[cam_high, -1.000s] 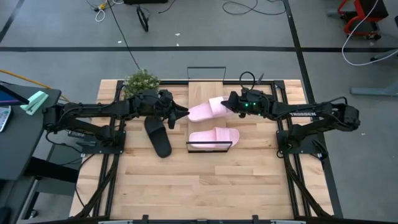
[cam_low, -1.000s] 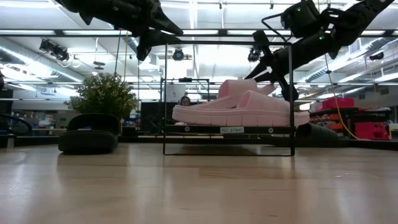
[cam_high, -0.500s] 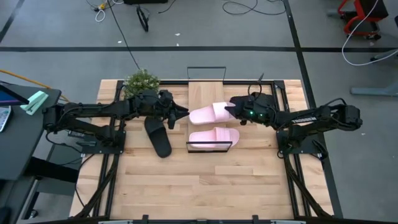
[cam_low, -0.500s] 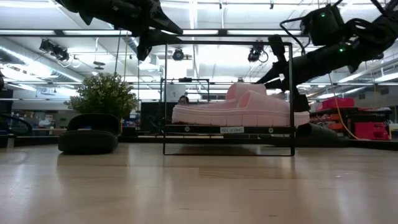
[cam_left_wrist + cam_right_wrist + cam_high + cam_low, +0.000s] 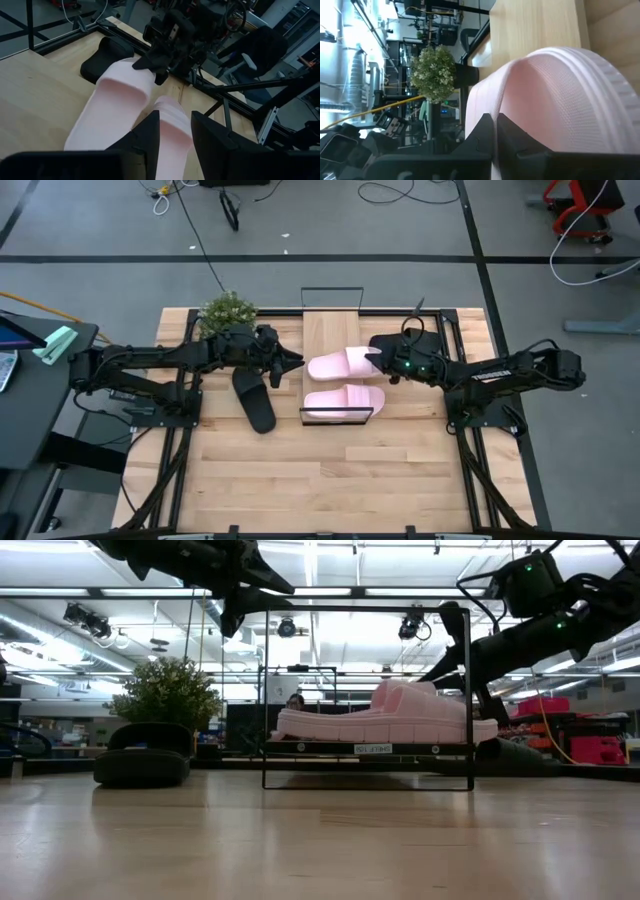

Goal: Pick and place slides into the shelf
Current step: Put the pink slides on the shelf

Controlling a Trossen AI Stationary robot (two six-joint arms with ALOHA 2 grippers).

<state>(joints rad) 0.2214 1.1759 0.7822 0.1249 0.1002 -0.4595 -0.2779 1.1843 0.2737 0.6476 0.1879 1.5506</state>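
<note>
The shelf [image 5: 330, 328] stands mid-table and carries both pale pink slides on its plank. The far one [image 5: 338, 365] and the near one [image 5: 343, 398] both lie flat on their soles. My right gripper [image 5: 375, 363] is shut on the far pink slide's strap. My left gripper [image 5: 293, 363] hovers open and raised just left of the shelf, touching nothing. One black slide [image 5: 255, 402] lies on the table left of the shelf. The other black slide [image 5: 102, 57] lies on the table right of the shelf, beside my right gripper. My right gripper pinches the far pink slide by its strap [image 5: 520, 95] between its two fingers [image 5: 152, 67]. It comes from the table's right, slanting downward. The slide rests flat on its sole on the shelf plank.
A small potted plant [image 5: 228, 310] stands at the far left of the table behind my left arm. The shelf's black wire frame [image 5: 265, 690] rises around the pink slides. Bare wood spans the table's near half.
My right gripper has moved down and toward the table's right, still shut on the strap. The far pink slide, tilted and raised a second ago, now lies flat on the shelf plank beside the other pink one. My left arm has kept still.
</note>
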